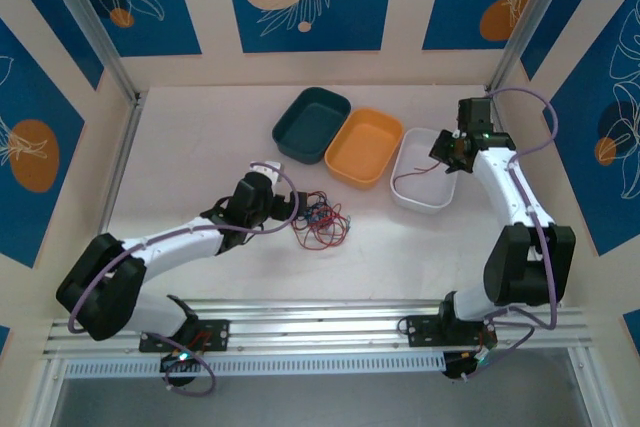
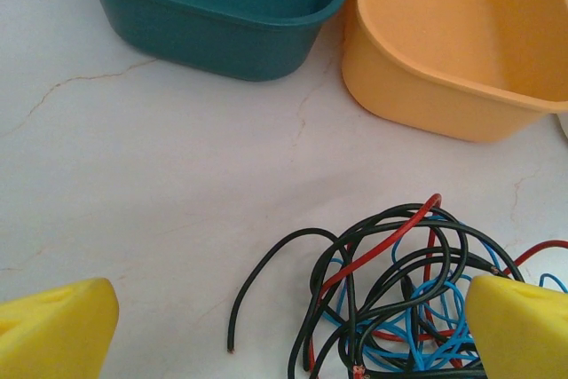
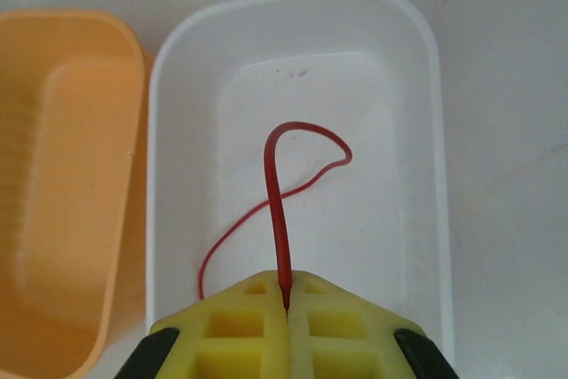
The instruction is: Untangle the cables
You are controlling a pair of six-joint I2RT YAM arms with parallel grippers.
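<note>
On the right of the overhead view, the right gripper (image 1: 447, 155) hangs over the white bin (image 3: 435, 130) with its jaws pressed together on a single red cable (image 3: 277, 193). Seen through its own camera, the wire rises from between the yellow pads, arches over in a hook and trails down to the bin floor at the lower left. I take this hold for a delivery. One strand, apart from the rest, is held above its bin, low enough that the slack lies inside the walls. To my eye, letting go is all this arm has left to do with it.

The other cables (image 1: 322, 222) lie in a loose knot on the table (image 1: 200, 167) at the centre of the overhead view. They sit just below the teal bin (image 1: 311, 124) and the orange bin (image 1: 365, 147), both bare. The left gripper (image 1: 290, 209) sits just left of that knot, jaws spread wide and holding nothing. In its wrist view, black, red and blue loops pile up at the lower right against one yellow finger (image 2: 519, 326), and a black end strays toward the lower middle. I read this as an arm lined up to pick the next strand. The stray black end looks the easiest to take, though the loops cross so much that a pull may drag the whole knot.
</note>
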